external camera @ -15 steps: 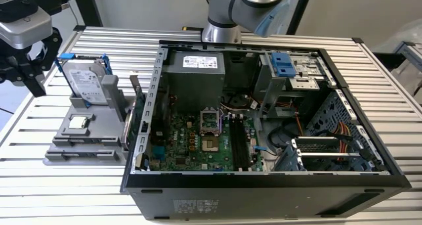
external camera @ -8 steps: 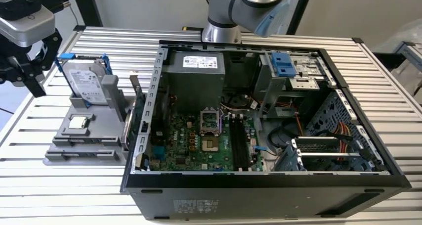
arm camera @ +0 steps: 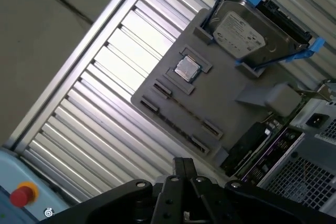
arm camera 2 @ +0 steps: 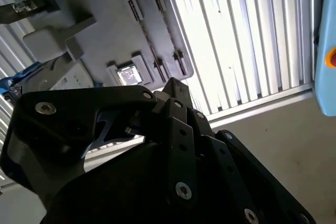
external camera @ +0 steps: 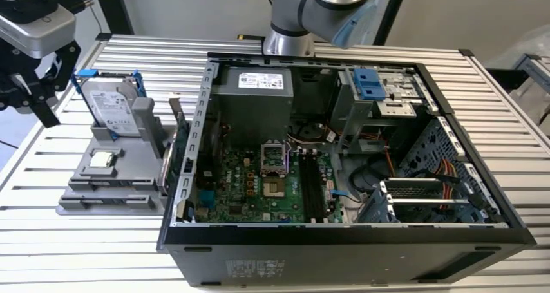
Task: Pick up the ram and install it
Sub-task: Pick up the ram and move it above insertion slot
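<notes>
Gripper (arm camera: pixel 184 168) hovered above the slatted surface (arm camera: pixel 105 108); its fingers were together. Beyond it, the ram (arm camera: pixel 247 147) sat at the grey holder's (arm camera: pixel 231 111) edge.

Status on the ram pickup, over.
End effector at exterior view's left, off the grey holder. Ram on edge in holder, beside case. Hard drive stands between.

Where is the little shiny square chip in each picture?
Exterior view: the chip sits on the grey holder, at the exterior view's left of the computer case, nearer the camera than the hard drive.
Second wrist view: chip on the holder, near the hard drive.
First wrist view: chip mid-holder, a little apart from the hard drive.
Shared landmark: the blue-framed hard drive.
</notes>
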Controlling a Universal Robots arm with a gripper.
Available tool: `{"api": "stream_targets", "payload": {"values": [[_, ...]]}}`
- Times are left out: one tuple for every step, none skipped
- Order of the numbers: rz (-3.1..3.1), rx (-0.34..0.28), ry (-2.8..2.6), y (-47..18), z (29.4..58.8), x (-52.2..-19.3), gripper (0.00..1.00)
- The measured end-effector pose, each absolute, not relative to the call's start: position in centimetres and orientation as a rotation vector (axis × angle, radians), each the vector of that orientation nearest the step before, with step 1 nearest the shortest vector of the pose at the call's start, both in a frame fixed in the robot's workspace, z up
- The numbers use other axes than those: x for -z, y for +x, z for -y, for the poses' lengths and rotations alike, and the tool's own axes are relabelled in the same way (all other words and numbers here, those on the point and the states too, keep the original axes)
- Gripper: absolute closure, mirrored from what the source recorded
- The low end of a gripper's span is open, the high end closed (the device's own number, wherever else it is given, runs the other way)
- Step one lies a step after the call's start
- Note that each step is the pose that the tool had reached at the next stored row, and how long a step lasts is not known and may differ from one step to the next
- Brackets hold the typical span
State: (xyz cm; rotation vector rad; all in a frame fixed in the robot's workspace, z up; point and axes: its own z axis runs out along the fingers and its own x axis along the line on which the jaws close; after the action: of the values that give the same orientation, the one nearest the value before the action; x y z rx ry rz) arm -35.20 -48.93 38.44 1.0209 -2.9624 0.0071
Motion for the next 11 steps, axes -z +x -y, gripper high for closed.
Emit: {"api": "stream_targets", "payload": {"values": [[2.959,-0.009,1.031,-35.2,48.93,-38.44,1.0],[2.955,-0.01,1.04,-35.2,48.93,-38.44,1.0],[2.951,-0.012,1.051,-35.2,48.93,-38.44,1.0],[2.947,-0.013,1.06,-35.2,48.93,-38.44,1.0],[2.943,-0.015,1.071,-35.2,48.93,-38.44,1.0],[2.939,-0.016,1.081,-35.2,48.93,-38.44,1.0],[2.935,-0.017,1.092,-35.2,48.93,-38.44,1.0],[2.931,-0.018,1.102,-35.2,48.93,-38.44,1.0],[2.928,-0.018,1.111,-35.2,48.93,-38.44,1.0],[2.924,-0.018,1.12,-35.2,48.93,-38.44,1.0],[2.92,-0.018,1.131,-35.19,48.9,-38.44,1.0]]}}
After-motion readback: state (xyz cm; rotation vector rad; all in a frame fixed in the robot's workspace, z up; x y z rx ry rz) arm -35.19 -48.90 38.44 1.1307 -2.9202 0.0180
